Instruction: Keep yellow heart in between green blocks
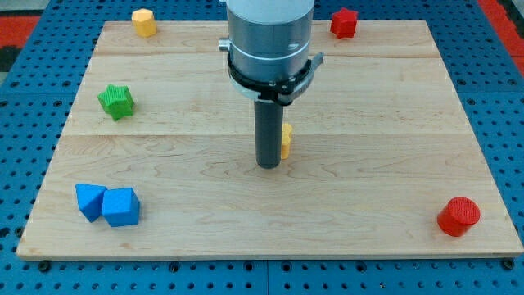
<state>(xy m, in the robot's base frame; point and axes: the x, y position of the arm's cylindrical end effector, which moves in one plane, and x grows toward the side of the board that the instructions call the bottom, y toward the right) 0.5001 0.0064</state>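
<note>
Yellow block (286, 140), mostly hidden behind the dark rod so its heart shape cannot be confirmed, sits near the middle of the pale wooden worktop (368, 197). My tip (268, 166) rests touching or just beside it on the view's left; the arm carries no gripper, so nothing is grasped. Only one green star-shaped block (116, 101) shows, well apart near the left edge. A yellow hexagonal block (144, 22) lies at the top-left corner, a red star-like block (344, 23) at the top edge, a red cylinder (458, 216) near the bottom-right corner, and two touching blue blocks (108, 204) near the bottom-left corner.
</note>
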